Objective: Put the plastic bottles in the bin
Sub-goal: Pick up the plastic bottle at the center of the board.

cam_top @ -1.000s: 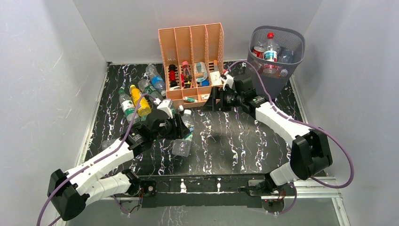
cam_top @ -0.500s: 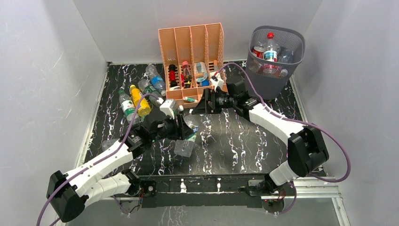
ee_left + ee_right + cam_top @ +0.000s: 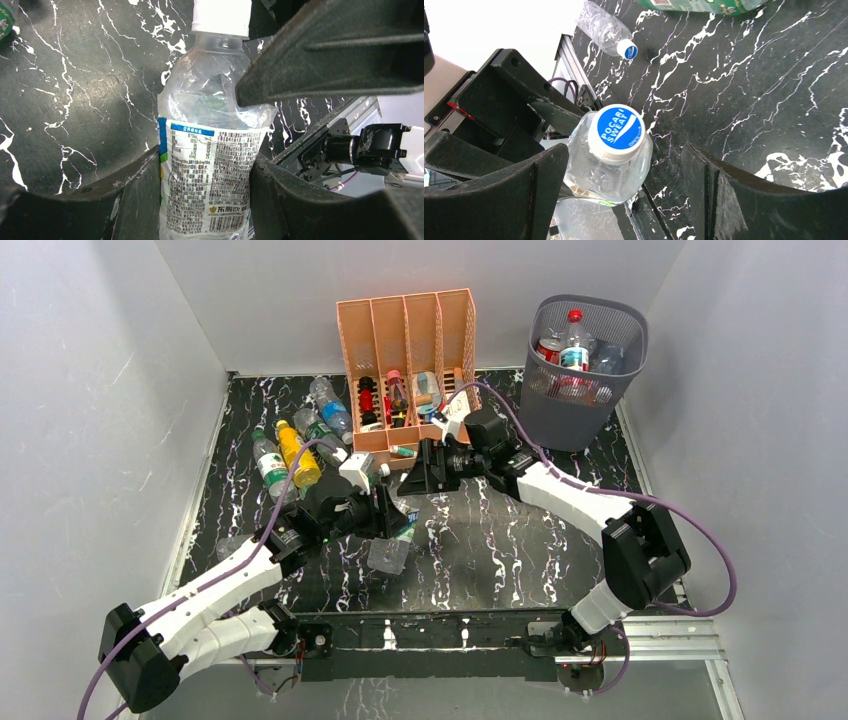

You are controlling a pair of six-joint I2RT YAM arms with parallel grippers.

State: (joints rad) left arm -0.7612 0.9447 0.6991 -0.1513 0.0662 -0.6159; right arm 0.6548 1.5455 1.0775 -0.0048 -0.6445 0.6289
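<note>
My left gripper (image 3: 205, 200) is shut on a clear plastic bottle (image 3: 210, 165) with a white printed label, held just above the table near its middle (image 3: 388, 552). The bottle's blue and white cap (image 3: 616, 127) points at my right gripper (image 3: 624, 185). That gripper is open, and the cap lies between its fingers, nearer the left one (image 3: 499, 195) and touching neither. One right finger (image 3: 330, 55) crosses the bottle's shoulder in the left wrist view. The bin (image 3: 575, 420) stands at the back right with bottles (image 3: 574, 340) inside. More bottles, one yellow (image 3: 297, 454), lie at the back left.
A peach four-slot organizer (image 3: 405, 370) with small items stands at the back centre, just behind my right gripper (image 3: 425, 472). One clear bottle (image 3: 232, 543) lies by the table's left edge. The right wrist view shows another clear bottle (image 3: 606, 30) and a green one (image 3: 704, 5).
My right arm has swung left, away from the bin, and its open fingers now frame the cap of the bottle that the left gripper holds. The left gripper has barely moved.
</note>
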